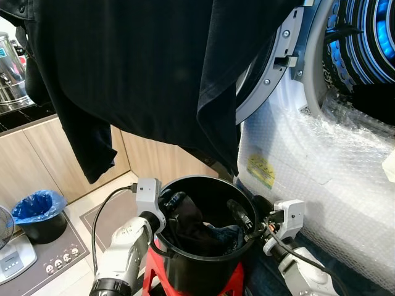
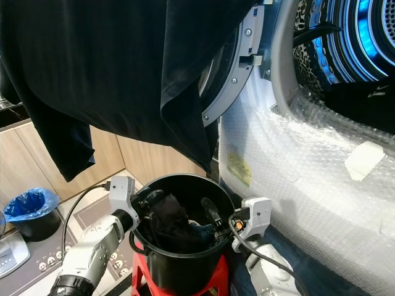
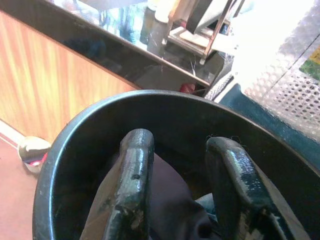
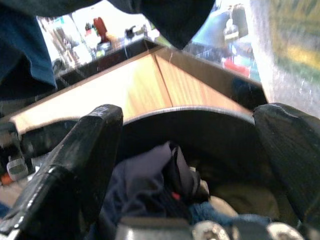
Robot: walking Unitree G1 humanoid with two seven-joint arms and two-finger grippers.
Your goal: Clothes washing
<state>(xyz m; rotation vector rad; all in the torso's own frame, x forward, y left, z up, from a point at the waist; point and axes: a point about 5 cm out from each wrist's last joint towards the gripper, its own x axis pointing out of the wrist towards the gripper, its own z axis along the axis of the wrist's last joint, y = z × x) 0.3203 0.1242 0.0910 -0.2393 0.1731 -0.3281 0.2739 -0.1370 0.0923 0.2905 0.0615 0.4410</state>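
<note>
Both grippers dip into the black bucket (image 1: 207,246): left gripper (image 3: 177,190) parted astride the dark clothes (image 1: 188,225); right gripper (image 4: 190,170) wide, clothes just left of it.

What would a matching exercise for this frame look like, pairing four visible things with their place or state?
Things:
1. black bucket
2. blue-lined bin
3. dark shirt
4. washing machine body

Places or states:
A. covered in bubble wrap
B. hanging across the upper part of the head view
C. on a red stool, with clothes inside
D. on the floor by the wooden cabinets, to the robot's left

Pairs: 1-C, 2-D, 3-B, 4-A

Both the left gripper and the right gripper reach into the bucket, fingers apart.
</note>
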